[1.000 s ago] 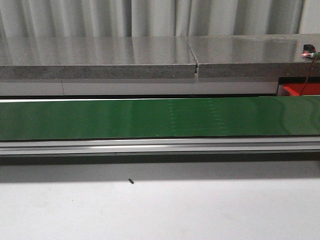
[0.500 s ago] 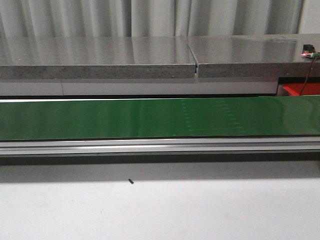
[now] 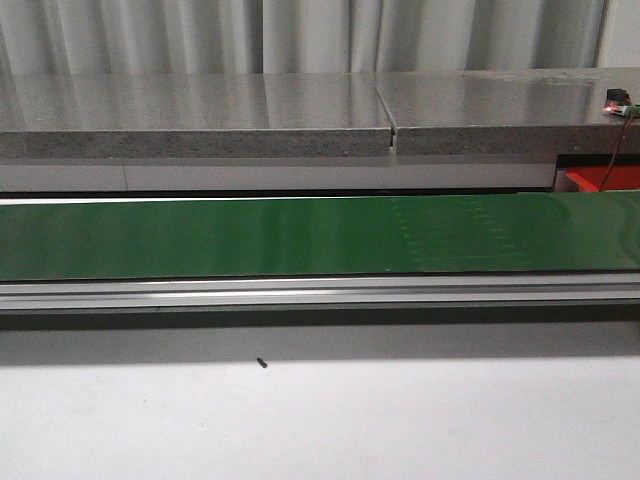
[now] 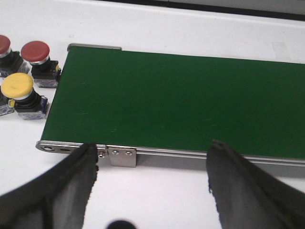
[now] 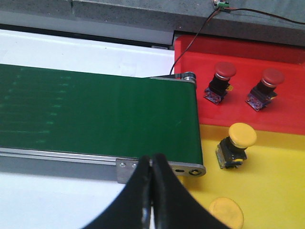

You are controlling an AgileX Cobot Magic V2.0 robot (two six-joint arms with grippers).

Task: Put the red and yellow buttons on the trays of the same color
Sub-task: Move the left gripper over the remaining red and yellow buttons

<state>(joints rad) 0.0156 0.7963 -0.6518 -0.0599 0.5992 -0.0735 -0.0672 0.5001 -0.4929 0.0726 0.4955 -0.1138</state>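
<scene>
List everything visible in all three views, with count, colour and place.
belt: one, green, runs across the table between the two arms.
table: one, white, under the belt.
counter: grey stone, two slabs, behind the belt.
red buttons, unsorted: two, on the table off the belt's left end.
yellow button, unsorted: one, beside those.
red tray: one, off the belt's right end.
red buttons, sorted: two, on the red tray.
yellow tray: one, next to the red tray.
yellow buttons, sorted: two, on the yellow tray.
left gripper: black, jaws apart.
right gripper: black, jaws together.
</scene>
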